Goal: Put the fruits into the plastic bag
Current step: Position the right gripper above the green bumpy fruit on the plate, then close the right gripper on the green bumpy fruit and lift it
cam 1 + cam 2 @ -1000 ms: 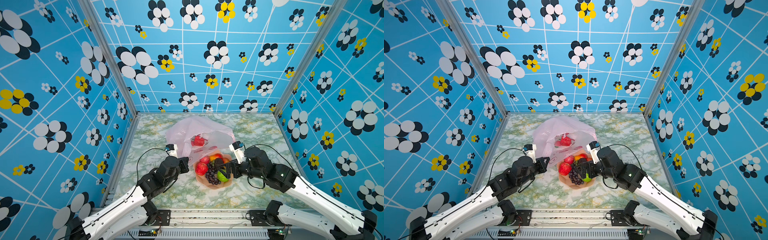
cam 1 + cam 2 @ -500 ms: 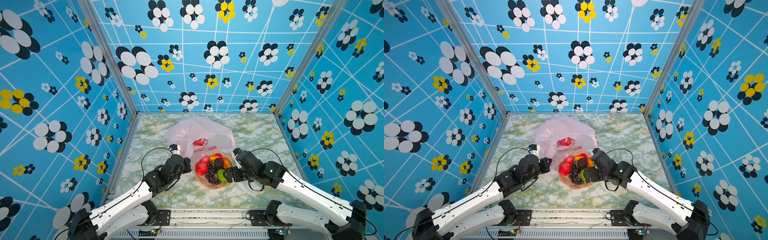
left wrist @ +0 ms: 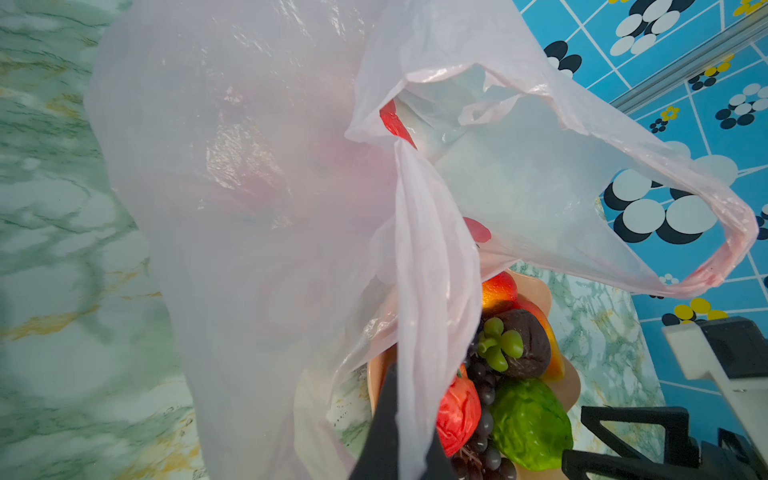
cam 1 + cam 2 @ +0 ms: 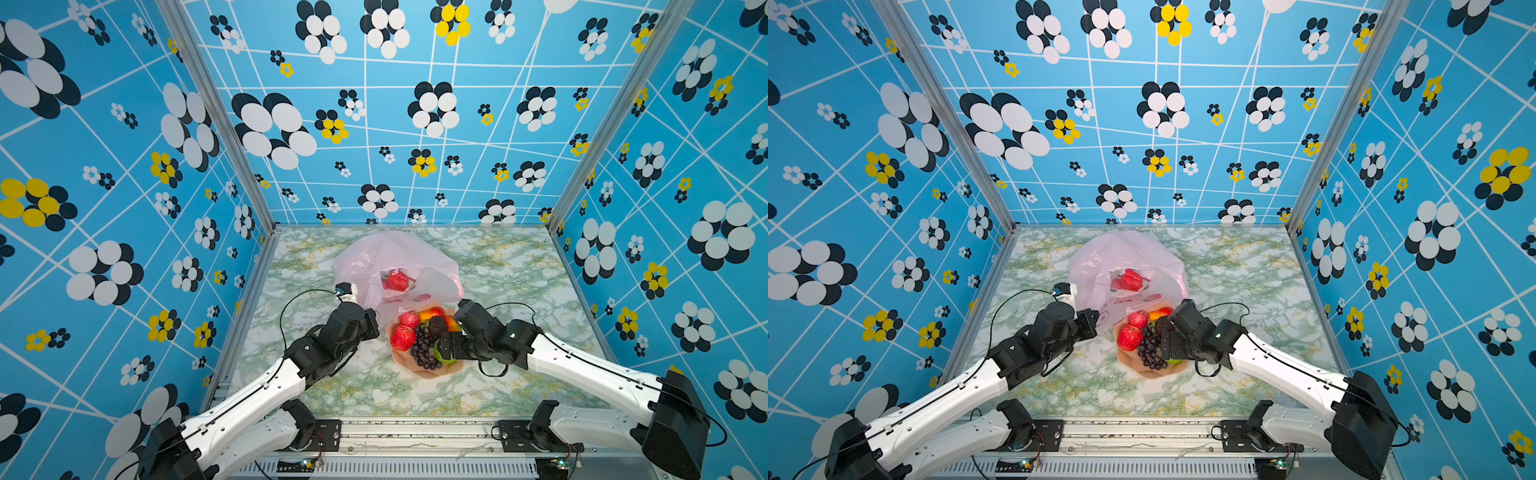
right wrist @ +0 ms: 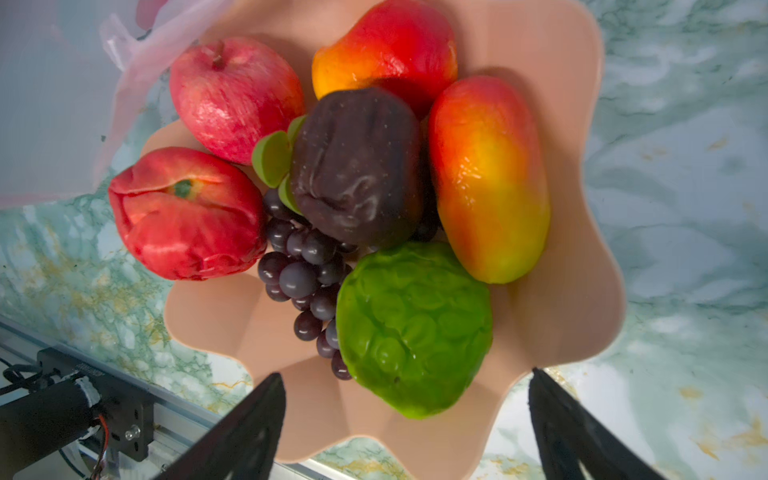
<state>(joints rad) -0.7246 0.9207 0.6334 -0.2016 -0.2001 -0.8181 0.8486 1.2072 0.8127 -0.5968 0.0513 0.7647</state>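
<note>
Directly under the right gripper [image 5: 406, 374], whose jaws are standing wide apart and empty, the bumpy lime-green round toy fruit [image 5: 411, 328] is lying in the peach scalloped plastic bowl [image 5: 582, 208], touching the dark purple grape bunch [image 5: 307, 266] and a red-yellow mango [image 5: 490, 178]. It is looking light and squashy, its knobbly matte skin likely giving purchase, so a hold across its widest middle is seeming safest. Across the bowl from it, the left gripper [image 3: 399, 440] is pinching shut on a fold of the thin translucent pale-pink plastic bag [image 3: 249, 166], limp slippery film that is holding one creased red toy fruit [image 4: 397, 280].
</note>
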